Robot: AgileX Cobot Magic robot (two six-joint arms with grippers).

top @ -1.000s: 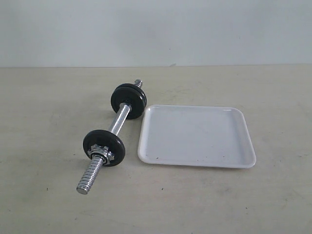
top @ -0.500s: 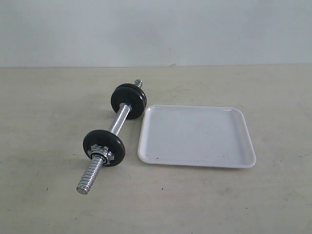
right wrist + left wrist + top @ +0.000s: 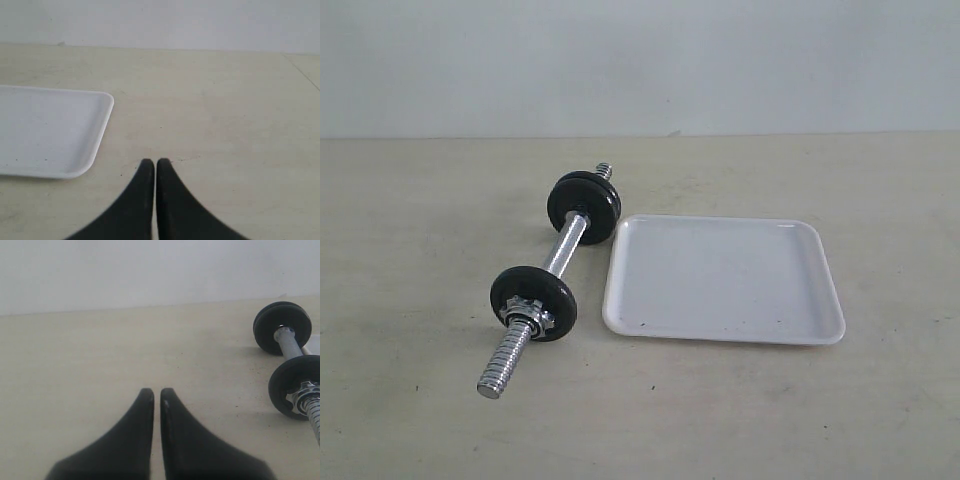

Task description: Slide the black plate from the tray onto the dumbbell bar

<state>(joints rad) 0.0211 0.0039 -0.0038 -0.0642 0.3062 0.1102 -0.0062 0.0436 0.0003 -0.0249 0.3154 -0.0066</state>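
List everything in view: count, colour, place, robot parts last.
Shiny chrome threaded dumbbell bar: one, silver, on table left of tray.
Round black weight discs: three, black, on the bar, two together and one apart.
Star-shaped metal nut: one, silver, against the nearer disc.
Shallow white rectangular plastic tray: one, white, right of bar.
Table: one, beige, under everything.
Wall: one, pale, behind.
Left gripper: one, black, shut, near bar.
Right gripper: one, black, shut, near tray.
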